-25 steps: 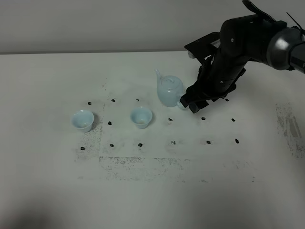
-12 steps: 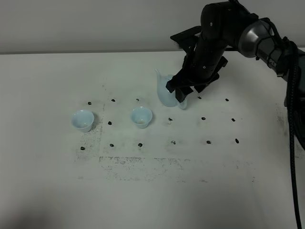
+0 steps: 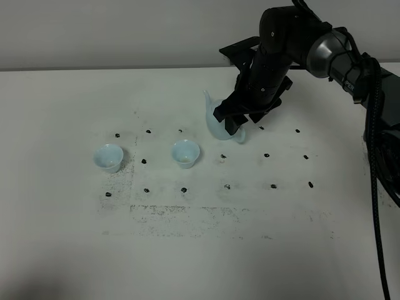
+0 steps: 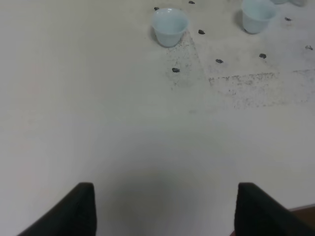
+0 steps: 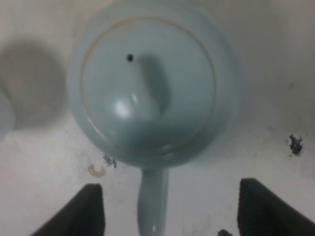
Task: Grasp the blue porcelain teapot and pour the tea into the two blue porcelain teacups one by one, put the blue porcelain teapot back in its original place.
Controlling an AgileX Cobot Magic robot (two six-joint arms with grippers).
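White table, speckled with black marks. Left gripper: jaws spread, nothing between, over bare surface. Outer teacup, then inner teacup, both upright, left of teapot. Teapot upright on table, spout on cup side. Right gripper overhead, jaws wide, straddling handle, not yet clamped. Risks: glossy handle twisting in pads; off-centre closing nudging pot; lid dropping at tilt.

teapot handle between spread right tool fingers; teacup, second teacup leftward, well apart, passable gap.
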